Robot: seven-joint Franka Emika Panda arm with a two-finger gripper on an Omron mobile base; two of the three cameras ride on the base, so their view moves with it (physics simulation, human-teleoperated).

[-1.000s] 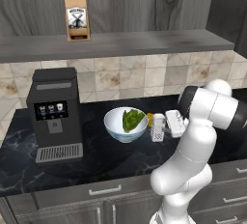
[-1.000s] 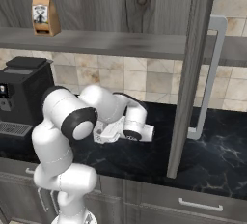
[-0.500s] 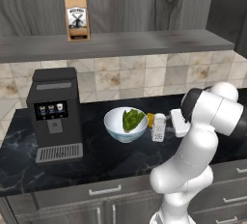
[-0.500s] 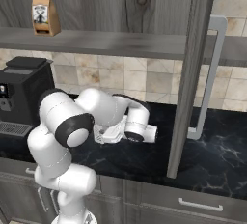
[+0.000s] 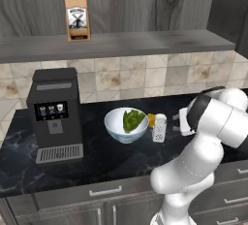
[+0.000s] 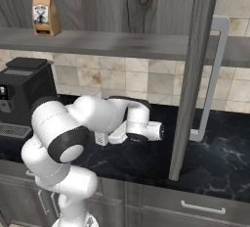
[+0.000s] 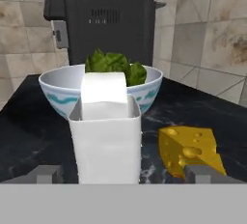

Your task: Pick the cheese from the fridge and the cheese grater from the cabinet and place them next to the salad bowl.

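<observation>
Two task items now sit on the dark counter (image 5: 97,158) beside the salad bowl (image 5: 126,124): the cheese grater (image 5: 159,127) stands upright just at the bowl's 3 o'clock in the left base view, and the cheese (image 5: 151,120) lies just behind it, between grater and bowl rim. Compared with a second ago, the hand has drawn back from the grater toward 3 o'clock and its jaws have spread, so the grater stands free on its own; I judge the release done and both items delivered, leaving only the retreat. The coffee machine (image 5: 54,114) stands well apart at the bowl's 9 o'clock, and the brown paper bag (image 5: 77,18) rests on the cabinet (image 5: 121,44) shelf at 11 o'clock. In the hand view the grater (image 7: 106,132) rises between the two fingertips (image 7: 44,174) without touching either, the cheese (image 7: 189,151) at its 3 o'clock and the bowl (image 7: 99,91) at 12 o'clock. The arm folds low with its elbow bulging toward the base, forearm level over the counter, and the gripper (image 5: 175,122) points sideways at the grater, spread wide and empty.
</observation>
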